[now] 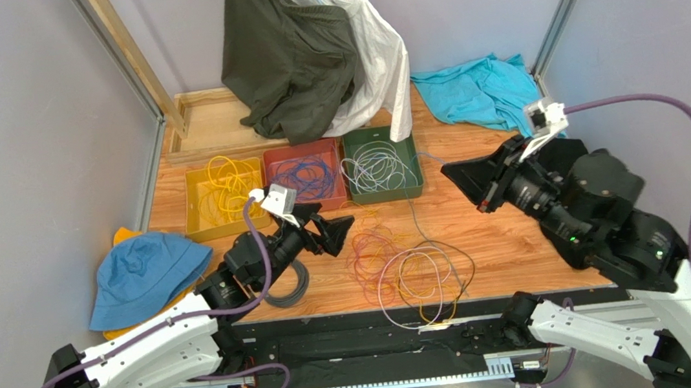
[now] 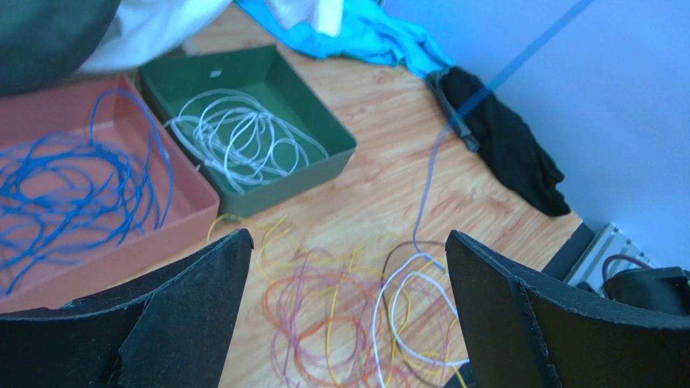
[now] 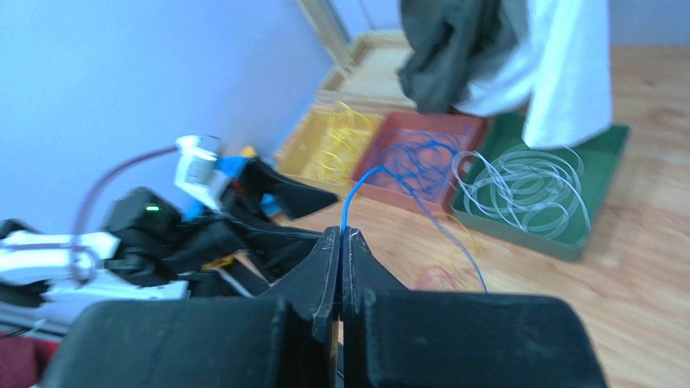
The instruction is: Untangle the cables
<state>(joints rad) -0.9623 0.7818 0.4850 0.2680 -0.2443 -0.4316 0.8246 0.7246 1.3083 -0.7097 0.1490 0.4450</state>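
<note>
A tangle of thin cables [image 1: 413, 266] in yellow, white, purple, orange-red and dark grey lies on the wooden table in front of the trays. It also shows in the left wrist view [image 2: 356, 323]. My left gripper [image 1: 332, 229] is open and empty, held just left of the tangle, and the tangle shows between its jaws [image 2: 344, 242]. My right gripper [image 1: 453, 174] is shut on a thin blue cable [image 3: 354, 190] and holds it above the table. That blue cable [image 2: 427, 182] runs down to the tangle.
A yellow tray [image 1: 196, 206] holds yellow cables, a red tray [image 1: 270, 168] blue cables, a green tray [image 1: 356, 193] white cables. Dark and white garments [image 1: 303, 43] hang at the back. A teal cloth [image 1: 479, 91] lies back right, a blue hat [image 1: 144, 276] at the left.
</note>
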